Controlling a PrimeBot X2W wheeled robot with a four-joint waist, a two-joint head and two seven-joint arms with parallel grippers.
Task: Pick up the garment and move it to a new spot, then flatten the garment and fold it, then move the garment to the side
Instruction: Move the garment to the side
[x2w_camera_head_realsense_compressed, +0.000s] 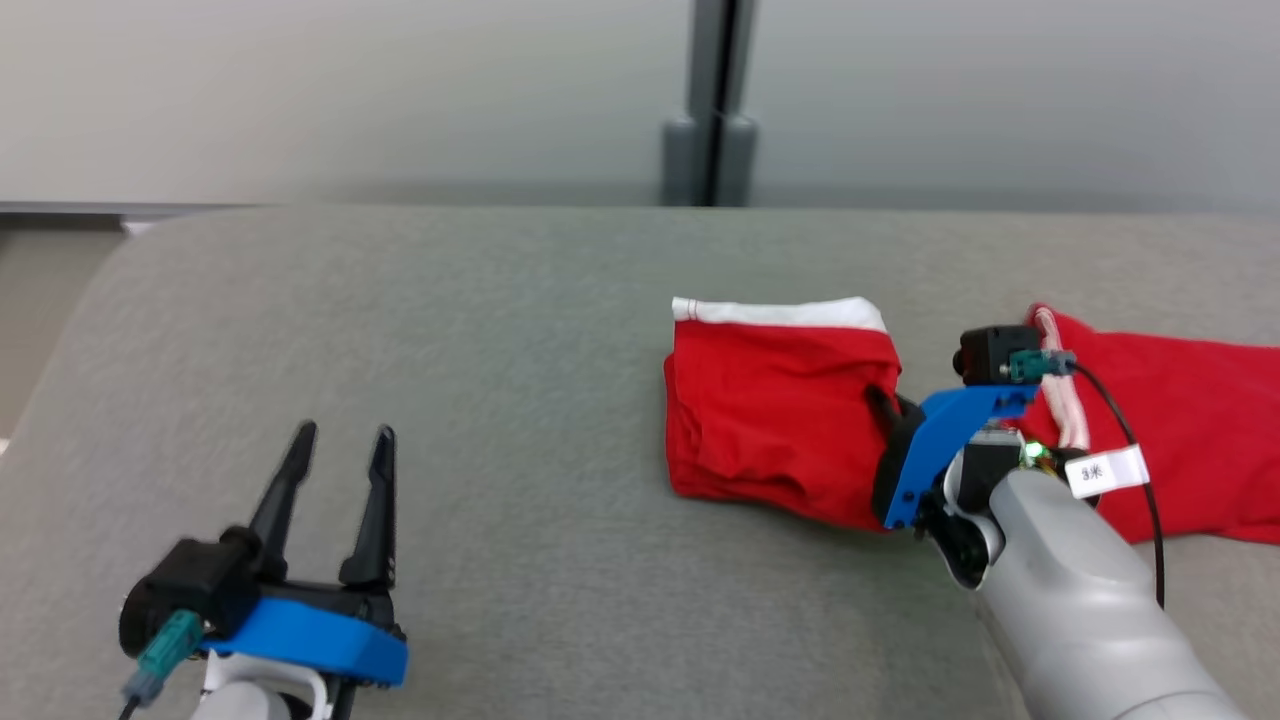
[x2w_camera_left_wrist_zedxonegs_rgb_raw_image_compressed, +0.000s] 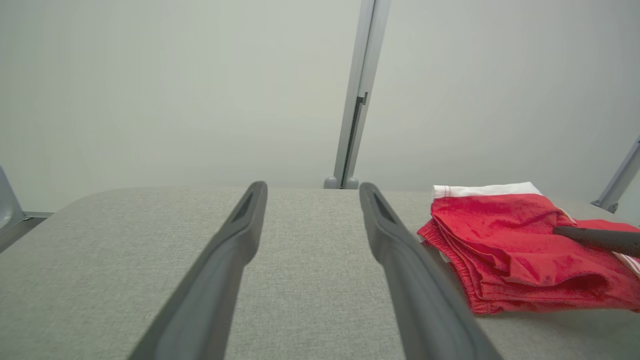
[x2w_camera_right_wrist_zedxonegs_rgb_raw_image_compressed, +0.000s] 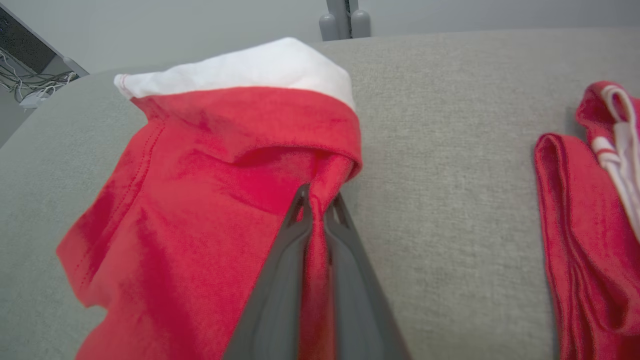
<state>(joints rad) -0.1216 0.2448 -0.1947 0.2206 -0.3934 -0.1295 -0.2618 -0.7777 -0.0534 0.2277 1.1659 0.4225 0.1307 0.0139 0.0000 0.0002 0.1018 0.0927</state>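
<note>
garment (x2w_camera_head_realsense_compressed: 780, 410) folded, near second red cloth (x2w_camera_head_realsense_compressed: 1190, 440) | right pincer (x2w_camera_right_wrist_zedxonegs_rgb_raw_image_compressed: 317, 204) clamped on its cloth-side edge | left pincer (x2w_camera_head_realsense_compressed: 340, 445) apart, well clear of cloth | risk: single-edge drag could peel the fold open

Lying at far right of grey fabric surface (x2w_camera_head_realsense_compressed: 450, 350): second red garment (x2w_camera_head_realsense_compressed: 1190, 430), white striped cord (x2w_camera_right_wrist_zedxonegs_rgb_raw_image_compressed: 617, 160) looping over it. Standing behind, against pale wall (x2w_camera_head_realsense_compressed: 300, 90): grey post (x2w_camera_head_realsense_compressed: 712, 100). Trailing beyond surface's left end: tangled cables (x2w_camera_right_wrist_zedxonegs_rgb_raw_image_compressed: 35, 82).
</note>
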